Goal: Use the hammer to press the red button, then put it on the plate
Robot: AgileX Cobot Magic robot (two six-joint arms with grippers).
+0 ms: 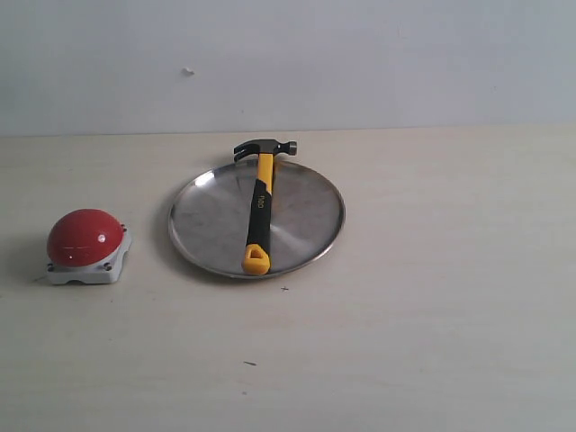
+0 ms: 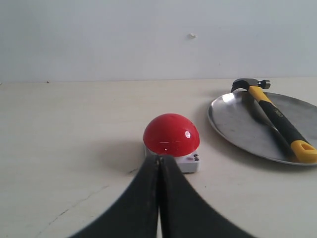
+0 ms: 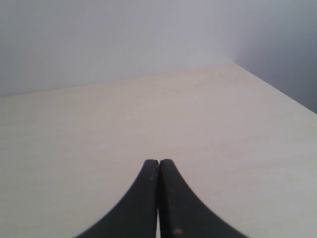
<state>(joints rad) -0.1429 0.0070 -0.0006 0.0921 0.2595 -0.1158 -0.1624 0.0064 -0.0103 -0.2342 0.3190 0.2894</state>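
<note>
The hammer (image 1: 259, 205) lies across the silver plate (image 1: 207, 220), its dark head over the far rim and its yellow end near the front rim. The red button (image 1: 84, 236) sits on its light grey base at the table's left. In the left wrist view the red button (image 2: 171, 134) lies just beyond my left gripper (image 2: 159, 159), which is shut and empty, with the hammer (image 2: 275, 116) and the plate (image 2: 237, 124) off to one side. My right gripper (image 3: 159, 163) is shut on nothing over bare table. Neither gripper appears in the exterior view.
The pale wooden table (image 1: 432, 297) ends at a plain white wall (image 1: 360, 54). The right wrist view shows the table's corner and edge (image 3: 277, 89).
</note>
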